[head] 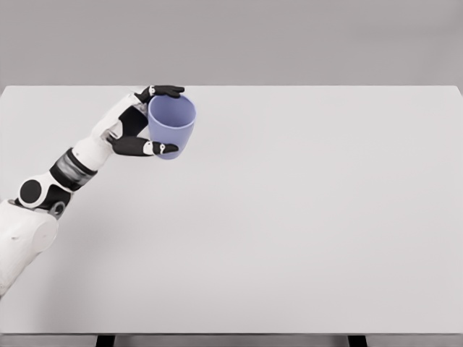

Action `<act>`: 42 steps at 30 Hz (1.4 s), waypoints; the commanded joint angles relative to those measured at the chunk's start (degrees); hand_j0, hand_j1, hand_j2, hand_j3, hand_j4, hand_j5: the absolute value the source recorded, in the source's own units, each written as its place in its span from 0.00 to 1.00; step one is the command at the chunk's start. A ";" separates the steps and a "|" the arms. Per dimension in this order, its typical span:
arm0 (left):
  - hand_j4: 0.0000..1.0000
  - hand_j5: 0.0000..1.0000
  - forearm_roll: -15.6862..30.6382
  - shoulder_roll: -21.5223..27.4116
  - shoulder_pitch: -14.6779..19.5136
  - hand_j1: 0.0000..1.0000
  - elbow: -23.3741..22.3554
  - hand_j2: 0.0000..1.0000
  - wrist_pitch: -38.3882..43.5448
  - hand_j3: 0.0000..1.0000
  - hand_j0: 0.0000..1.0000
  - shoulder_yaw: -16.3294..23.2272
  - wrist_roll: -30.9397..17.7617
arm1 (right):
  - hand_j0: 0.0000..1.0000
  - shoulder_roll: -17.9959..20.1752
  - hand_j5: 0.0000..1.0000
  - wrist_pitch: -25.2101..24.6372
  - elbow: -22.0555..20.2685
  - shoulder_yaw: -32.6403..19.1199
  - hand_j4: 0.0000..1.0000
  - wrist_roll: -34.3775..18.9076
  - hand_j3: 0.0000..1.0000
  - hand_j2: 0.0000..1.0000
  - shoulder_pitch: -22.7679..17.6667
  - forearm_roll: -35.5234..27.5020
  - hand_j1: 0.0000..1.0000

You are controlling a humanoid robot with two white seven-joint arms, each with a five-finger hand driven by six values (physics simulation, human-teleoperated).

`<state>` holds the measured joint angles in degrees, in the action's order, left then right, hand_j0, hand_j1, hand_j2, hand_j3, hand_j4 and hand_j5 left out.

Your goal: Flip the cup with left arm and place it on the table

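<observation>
cup (171, 124) (blue, mouth up) gripped by left hand (145, 119); over white table (304, 217)

A broad white table (311, 217) fills most of the view, its far edge running straight across toward 12 o'clock. Behind it stands a plain grey wall (289, 40). Even, soft light; two dark legs (105, 340) show at 6 o'clock.

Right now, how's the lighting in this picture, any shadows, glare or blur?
Head view: flat, even light, no glare; the table shows no clear shadow under the cup or left hand; edges look slightly soft throughout.
</observation>
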<state>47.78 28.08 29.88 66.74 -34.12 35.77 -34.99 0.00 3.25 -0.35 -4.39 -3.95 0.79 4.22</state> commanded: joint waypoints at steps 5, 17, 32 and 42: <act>0.64 0.64 0.21 -3.73 -1.32 0.64 -1.70 0.64 -0.88 0.64 0.64 1.14 -0.01 | 1.00 0.00 1.00 0.00 0.00 0.00 1.00 -0.01 1.00 1.00 0.00 -0.01 1.00; 1.00 1.00 0.30 -4.18 -2.20 1.00 -1.70 1.00 -0.88 1.00 1.00 1.14 -0.01 | 1.00 0.00 1.00 0.00 0.00 0.00 1.00 0.08 1.00 1.00 0.00 -0.01 1.00; 1.00 1.00 0.47 -4.26 -2.20 1.00 -1.00 1.00 -0.88 1.00 1.00 1.06 -0.01 | 1.00 0.00 1.00 0.00 0.00 0.00 1.00 -0.01 1.00 1.00 0.00 -0.01 1.00; 1.00 1.00 0.30 -6.11 -2.11 1.00 -0.03 1.00 -0.88 1.00 1.00 1.14 -0.01 | 1.00 0.00 1.00 0.00 0.00 0.00 1.00 -0.01 1.00 1.00 0.00 -0.01 1.00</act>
<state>47.77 22.36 27.69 66.42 -35.02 36.93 -35.00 0.00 3.25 -0.35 -4.39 -3.95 0.79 4.22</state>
